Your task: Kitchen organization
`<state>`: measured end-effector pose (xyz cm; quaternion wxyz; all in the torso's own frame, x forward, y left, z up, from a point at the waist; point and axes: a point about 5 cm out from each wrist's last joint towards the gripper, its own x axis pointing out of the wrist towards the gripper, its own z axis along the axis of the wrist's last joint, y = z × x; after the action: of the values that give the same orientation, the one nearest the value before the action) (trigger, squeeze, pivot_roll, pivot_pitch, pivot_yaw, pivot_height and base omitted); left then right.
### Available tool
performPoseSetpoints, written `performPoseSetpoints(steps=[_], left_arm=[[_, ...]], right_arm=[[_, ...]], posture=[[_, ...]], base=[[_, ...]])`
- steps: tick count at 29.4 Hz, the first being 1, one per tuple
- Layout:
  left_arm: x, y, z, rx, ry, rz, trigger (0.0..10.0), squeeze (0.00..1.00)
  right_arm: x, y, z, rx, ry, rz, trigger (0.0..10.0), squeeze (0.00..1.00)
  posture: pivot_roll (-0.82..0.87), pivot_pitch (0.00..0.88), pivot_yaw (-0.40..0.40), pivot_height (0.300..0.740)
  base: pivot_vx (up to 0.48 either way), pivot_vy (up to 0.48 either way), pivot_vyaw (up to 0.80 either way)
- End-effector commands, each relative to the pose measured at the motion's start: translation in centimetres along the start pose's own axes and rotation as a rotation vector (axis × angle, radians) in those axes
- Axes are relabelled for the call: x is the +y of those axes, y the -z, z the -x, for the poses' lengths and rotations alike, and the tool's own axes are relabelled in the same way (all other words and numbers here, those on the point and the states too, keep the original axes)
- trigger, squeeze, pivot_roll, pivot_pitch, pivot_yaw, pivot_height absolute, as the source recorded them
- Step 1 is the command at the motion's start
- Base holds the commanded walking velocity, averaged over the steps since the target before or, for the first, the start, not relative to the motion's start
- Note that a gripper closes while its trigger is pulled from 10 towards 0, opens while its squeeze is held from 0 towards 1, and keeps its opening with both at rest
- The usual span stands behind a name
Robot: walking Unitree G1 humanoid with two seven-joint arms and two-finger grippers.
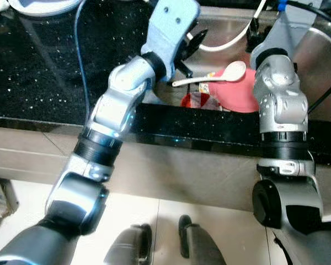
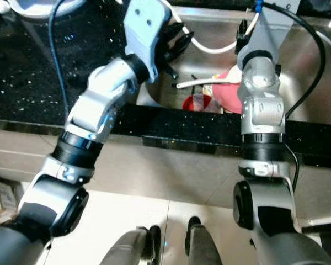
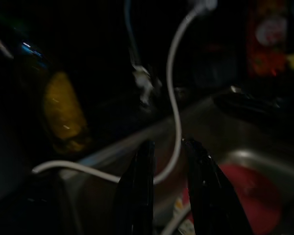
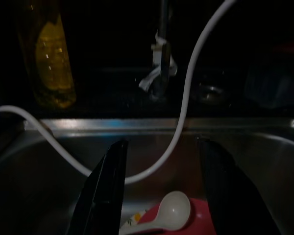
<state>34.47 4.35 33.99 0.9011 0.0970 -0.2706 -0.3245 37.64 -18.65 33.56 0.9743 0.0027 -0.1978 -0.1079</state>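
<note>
Lying on red bowl [image 1: 244,94] in sink [image 1: 320,66]: white spoon [image 1: 212,75]; right fingers [image 4: 108,188] spread; left fingers [image 3: 139,191] narrowly apart.

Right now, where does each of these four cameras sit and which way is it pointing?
Left eye: head, looking down at the sink; both arms, feet show.
Right eye: beside it, same scene.
Left wrist: along the left gripper, into the sink.
Right wrist: along the right gripper, fingers apart.
Shared: white spoon, red bowl, white hose.

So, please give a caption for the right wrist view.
Open right gripper above steel sink, white ceramic spoon on red plate below, white hose between.
</note>
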Motion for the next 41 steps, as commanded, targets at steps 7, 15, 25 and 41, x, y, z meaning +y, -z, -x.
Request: performPoseSetpoints(steps=[7,15,25,41], left_arm=[[1.4,-0.3,2.0,-0.035,-0.186,0.095,10.0,0.00],[2.8,2.4,6.9,0.045,-0.349,0.121,10.0,0.00],[1.7,3.4,11.0,0.142,-0.400,0.080,10.0,0.00],[-0.9,7.4,17.1,0.370,-0.567,0.123,10.0,0.00]], right_arm=[[-0.4,-0.1,-0.3,-0.032,0.019,-0.008,10.0,0.00],[-0.5,0.9,1.1,-0.061,-0.038,-0.033,10.0,0.00],[2.3,3.1,4.4,0.010,-0.315,-0.156,10.0,0.00],[4.9,5.6,8.6,0.069,-0.631,-0.196,10.0,0.00]], posture=[[0.05,0.083,0.021,0.740],[0.07,0.037,0.029,0.740],[0.09,0.000,0.012,0.740],[0.12,0.000,-0.014,0.740]], base=[[0.000,0.000,0.00],[0.000,0.000,0.00],[0.000,0.000,0.00],[0.000,0.000,0.00]])
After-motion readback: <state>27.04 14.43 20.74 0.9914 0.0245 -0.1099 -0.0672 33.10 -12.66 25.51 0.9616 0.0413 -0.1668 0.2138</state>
